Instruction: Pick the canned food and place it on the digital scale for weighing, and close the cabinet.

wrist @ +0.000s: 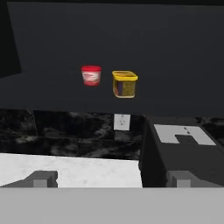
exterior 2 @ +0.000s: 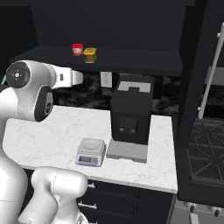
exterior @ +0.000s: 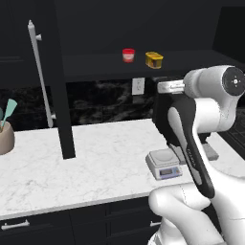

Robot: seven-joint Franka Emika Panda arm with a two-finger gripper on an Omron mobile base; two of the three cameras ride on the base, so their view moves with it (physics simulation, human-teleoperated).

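- Nearest of all, my gripper (wrist: 111, 179) shows its two finger tips (wrist: 41, 179) far apart at the bottom of the hand view, with nothing between them; I hold nothing.
- Just past them lies the white marble counter (exterior: 95, 158), and on it the digital scale (exterior: 164, 164), close to the counter's front edge with its weighing plate bare.
- Right beside the scale, on its side away from the utensil pot (exterior: 5, 136), stands the big black machine (exterior 2: 131, 113) on its grey tray.
- Behind the scale, on the dark backsplash, a white wall outlet (wrist: 122, 121) sits well above counter level.
- Farther back and well above the scale, the open cabinet (exterior: 95, 28) shelf holds the canned food (wrist: 124, 83), upright, with the red-and-white cup (wrist: 91, 75) just beside it but apart.
- Two cabinet doors stand swung out over the counter, one on each side, their silver handles (exterior: 39, 72) on the sides away from the scale.
- My judgement: I am at the reach for the can; nothing is picked or closed yet.
- Next I must go up and forward, centre the spread fingers on the can, and steer clear of the cup and the machine's top.
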